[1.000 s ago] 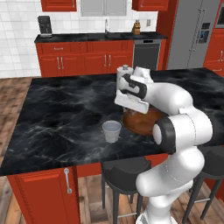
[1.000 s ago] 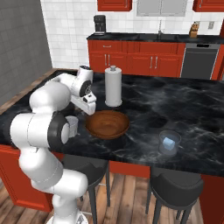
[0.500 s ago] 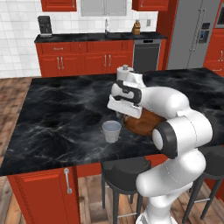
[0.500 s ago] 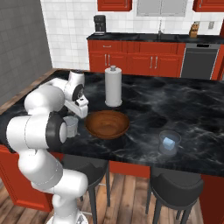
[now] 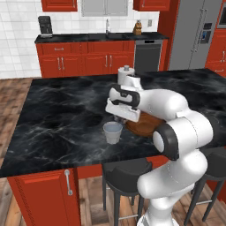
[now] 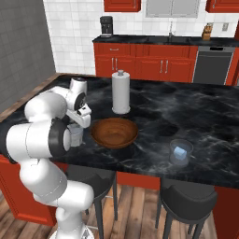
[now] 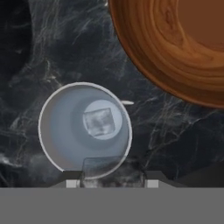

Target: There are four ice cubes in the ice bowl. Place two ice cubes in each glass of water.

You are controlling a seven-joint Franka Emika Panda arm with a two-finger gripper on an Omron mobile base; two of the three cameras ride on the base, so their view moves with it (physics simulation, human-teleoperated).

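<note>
My gripper (image 7: 109, 183) hangs over the near glass (image 7: 84, 130) beside the ice bowl (image 7: 175, 48), clamped on an ice cube (image 7: 105, 168) above the rim so it drops beside the cube (image 7: 99, 122) already lying at the bottom.

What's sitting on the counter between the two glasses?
The wooden ice bowl sits between the glass beneath the claw and the other glass; the right base view shows this.
</note>
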